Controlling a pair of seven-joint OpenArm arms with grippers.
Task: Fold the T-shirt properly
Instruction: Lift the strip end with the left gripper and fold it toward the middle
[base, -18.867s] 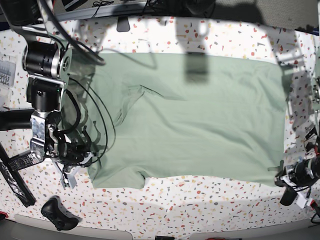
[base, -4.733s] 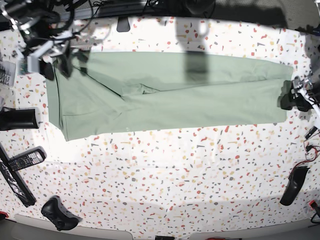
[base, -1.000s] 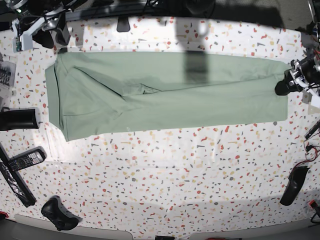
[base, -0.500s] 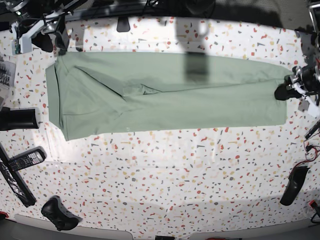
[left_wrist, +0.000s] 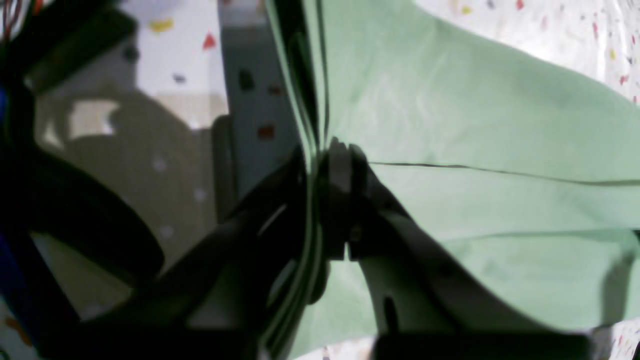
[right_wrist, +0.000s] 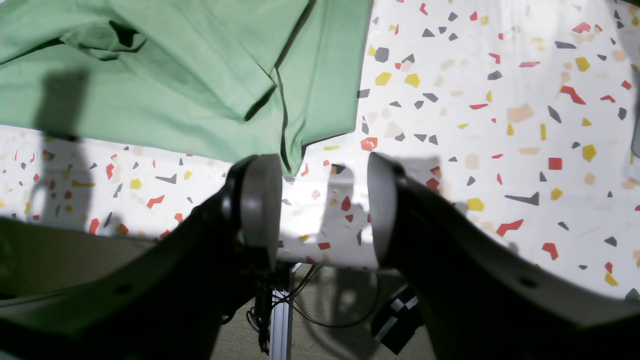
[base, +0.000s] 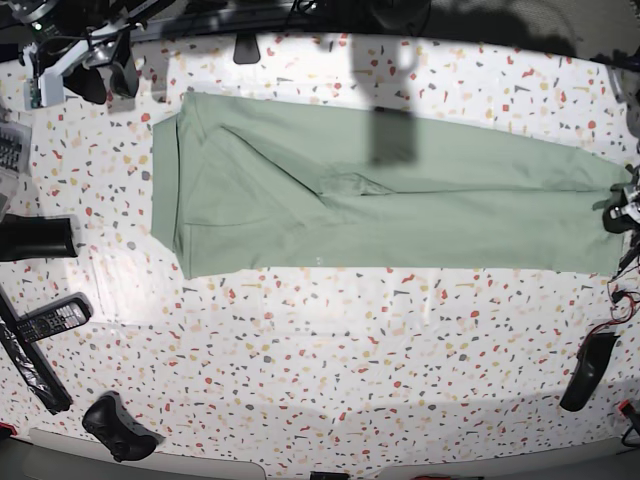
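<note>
The left gripper (left_wrist: 330, 200) is pinching the hem end of the T-shirt (base: 400, 215), its jaws pressed tight on several stacked layers of cloth, over at the right edge of the table (base: 330, 340) in the base view. The right gripper (right_wrist: 320, 200) is hanging off the far left corner with its jaws spread and nothing between them, the sleeve end lying just beyond its pads (right_wrist: 260, 200).

The shirt is lying as a long band across the far half of the table, already folded lengthwise. The step in hand looks like tensioning and placing that band. To do it well, the pull wants to be level and along the band's length, low over the surface, so the stacked edges are not sliding apart. The empty gripper probably needs to take the sleeve end before any crosswise fold.

The cloth is a soft, matte sage-green knit, draping and creasing easily; a diagonal ridge and a small bunched pucker (base: 350, 185) are showing near the middle. The folded sleeve end is forming a stepped, slanting edge. The tabletop is hard, smooth and speckled like terrazzo, so the fabric should be slipping over it readily.
</note>
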